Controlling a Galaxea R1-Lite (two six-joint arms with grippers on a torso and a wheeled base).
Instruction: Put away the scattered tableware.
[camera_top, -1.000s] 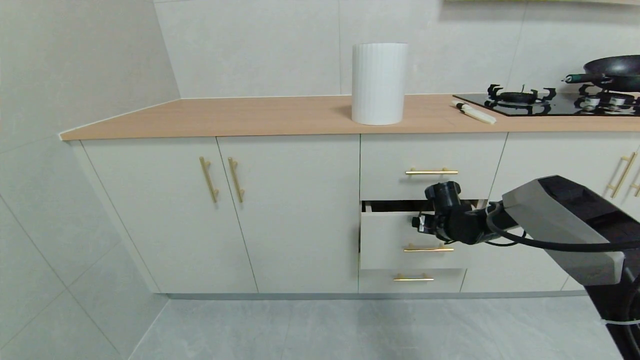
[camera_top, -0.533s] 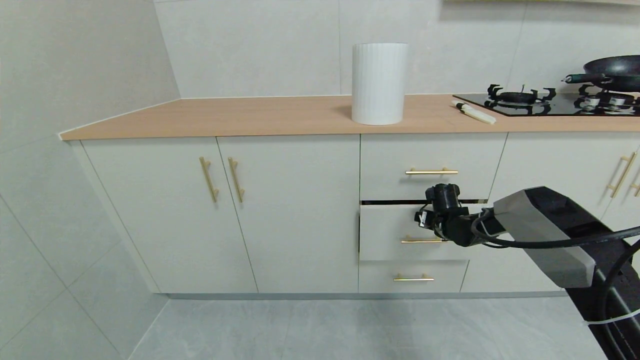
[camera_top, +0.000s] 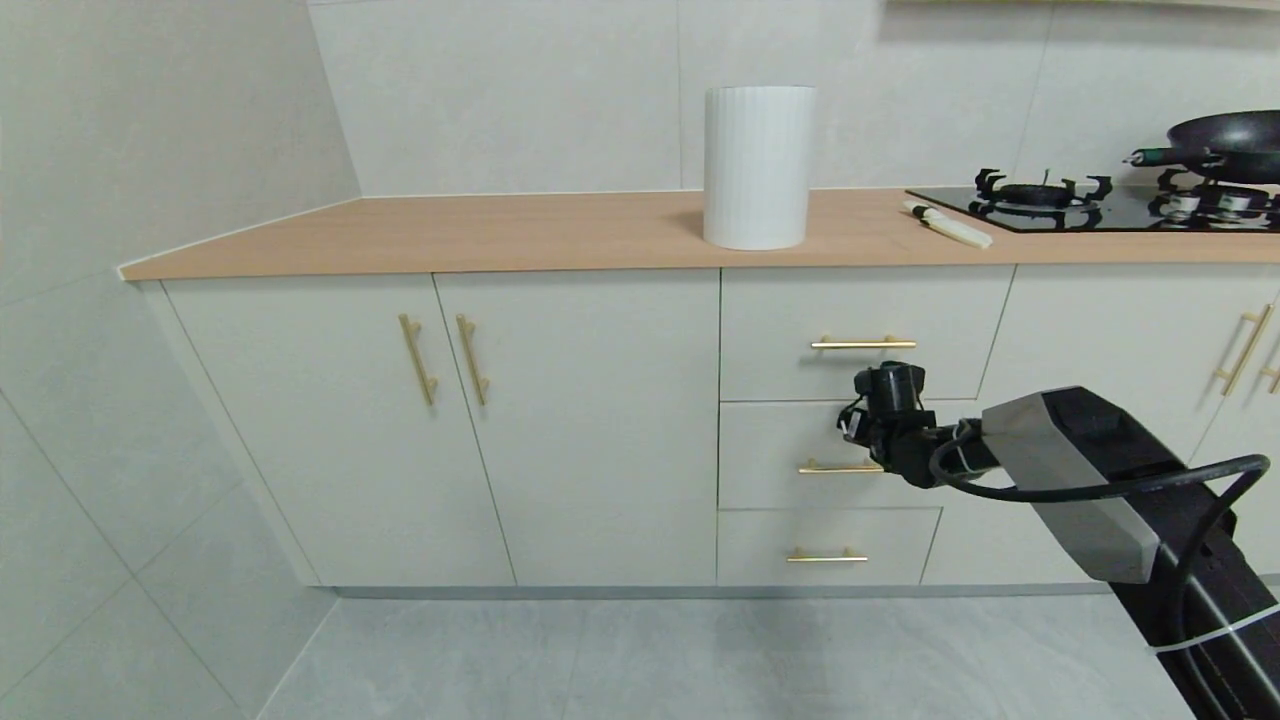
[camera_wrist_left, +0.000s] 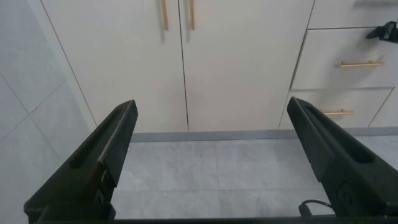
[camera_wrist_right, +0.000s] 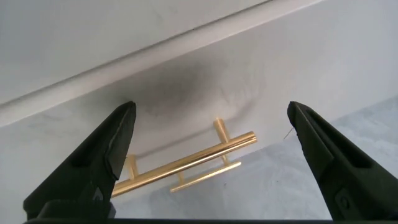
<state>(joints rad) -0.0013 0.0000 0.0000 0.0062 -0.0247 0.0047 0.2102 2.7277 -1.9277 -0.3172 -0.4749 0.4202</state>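
A cream-handled utensil (camera_top: 948, 225) lies on the wooden counter (camera_top: 500, 232) beside the stove, to the right of a tall white ribbed holder (camera_top: 758, 167). Below the counter the middle drawer (camera_top: 780, 440) is flush with the cabinet front. My right gripper (camera_top: 858, 425) is up against that drawer front, just above its gold handle (camera_top: 835, 467). Seen from the right wrist, the right gripper (camera_wrist_right: 211, 118) is open, with the gold handle (camera_wrist_right: 186, 163) between its fingers and nothing held. My left gripper (camera_wrist_left: 211, 109) hangs open and low over the floor, facing the cabinet doors.
A black gas stove (camera_top: 1090, 205) with a dark wok (camera_top: 1225, 135) is at the counter's right end. Closed top (camera_top: 860, 335) and bottom (camera_top: 825, 560) drawers flank the middle one. Double cabinet doors (camera_top: 440, 430) stand to the left, a tiled wall beyond them.
The middle drawer stood partly open a second ago and is now shut. My right gripper moved in toward the cabinet with the drawer front.
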